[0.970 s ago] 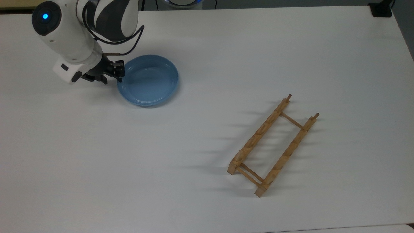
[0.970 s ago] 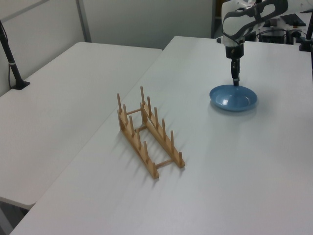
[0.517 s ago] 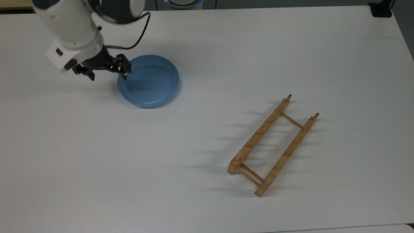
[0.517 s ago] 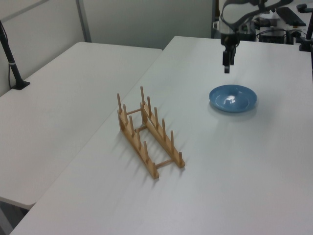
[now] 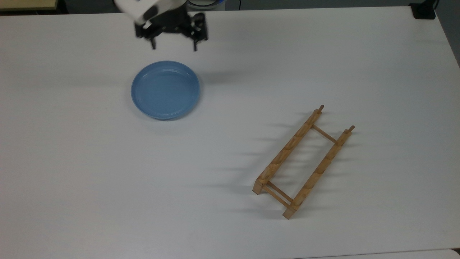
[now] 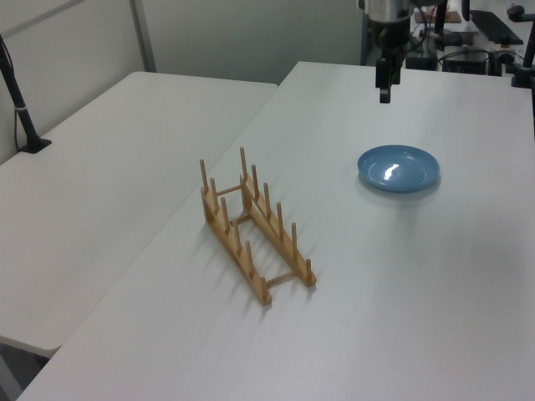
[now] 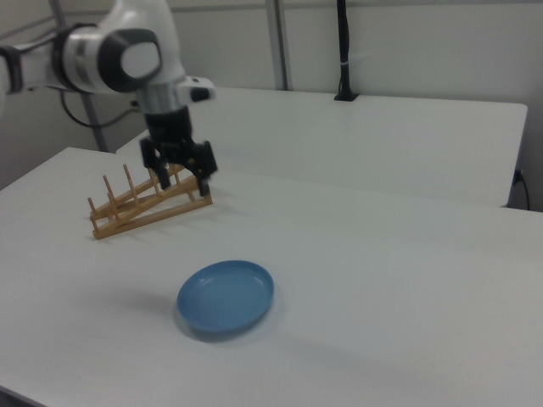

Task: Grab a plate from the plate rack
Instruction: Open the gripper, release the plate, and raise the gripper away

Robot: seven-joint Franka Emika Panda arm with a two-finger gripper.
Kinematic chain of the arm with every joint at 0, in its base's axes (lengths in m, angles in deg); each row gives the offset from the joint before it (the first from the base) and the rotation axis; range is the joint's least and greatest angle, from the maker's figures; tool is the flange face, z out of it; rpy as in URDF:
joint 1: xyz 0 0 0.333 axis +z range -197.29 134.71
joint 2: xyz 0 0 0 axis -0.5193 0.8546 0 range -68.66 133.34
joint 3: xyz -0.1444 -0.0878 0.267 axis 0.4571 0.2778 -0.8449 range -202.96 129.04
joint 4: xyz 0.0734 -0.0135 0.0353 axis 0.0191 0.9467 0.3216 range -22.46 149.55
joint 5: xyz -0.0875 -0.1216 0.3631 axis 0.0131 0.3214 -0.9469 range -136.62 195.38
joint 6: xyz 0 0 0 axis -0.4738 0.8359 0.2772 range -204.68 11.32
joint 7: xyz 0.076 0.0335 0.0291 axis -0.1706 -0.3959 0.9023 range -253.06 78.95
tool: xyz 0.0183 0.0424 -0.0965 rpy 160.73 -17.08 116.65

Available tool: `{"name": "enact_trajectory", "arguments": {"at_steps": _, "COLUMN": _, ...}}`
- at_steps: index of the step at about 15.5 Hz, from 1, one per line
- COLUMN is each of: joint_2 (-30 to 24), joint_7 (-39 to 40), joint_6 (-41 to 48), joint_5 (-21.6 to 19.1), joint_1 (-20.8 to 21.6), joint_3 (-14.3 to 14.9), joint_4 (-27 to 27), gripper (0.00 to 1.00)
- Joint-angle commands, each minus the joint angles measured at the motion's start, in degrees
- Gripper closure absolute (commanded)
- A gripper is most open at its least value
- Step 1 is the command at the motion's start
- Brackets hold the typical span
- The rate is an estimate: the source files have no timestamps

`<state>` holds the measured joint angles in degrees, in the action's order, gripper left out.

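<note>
Moved: your claw has lifted off the plate's rim and swung toward the top view's upper edge since a second ago; the plate and rack lie where they were.
Claw: you can see both fingers spread wide in the top view, nothing held between them; it hangs in the air above the counter.
Plate: flat on the counter, right way up, apart from the claw.
Plate rack: it stands well apart from the plate, toward the top view's lower right, with no dish in its slots.
Left view: your claw hangs beyond the plate; the rack is nearer the camera.
</note>
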<state>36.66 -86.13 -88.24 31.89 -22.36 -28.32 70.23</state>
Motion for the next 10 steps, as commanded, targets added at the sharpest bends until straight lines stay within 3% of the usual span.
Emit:
{"name": "enact_trajectory", "arguments": {"at_steps": 1, "joint_2": -1.34, "joint_7": -2.06, "joint_6": 1.88, "joint_5": 0.4, "joint_1": -0.93, "joint_3": -1.87, "joint_4": 0.17, "gripper": 0.0}}
{"name": "enact_trajectory", "arguments": {"at_steps": 10, "joint_2": 0.51, "joint_7": -2.24, "joint_6": 4.08, "joint_5": 0.48, "joint_1": -1.11, "joint_3": -1.26, "joint_4": -2.46, "gripper": 0.0}}
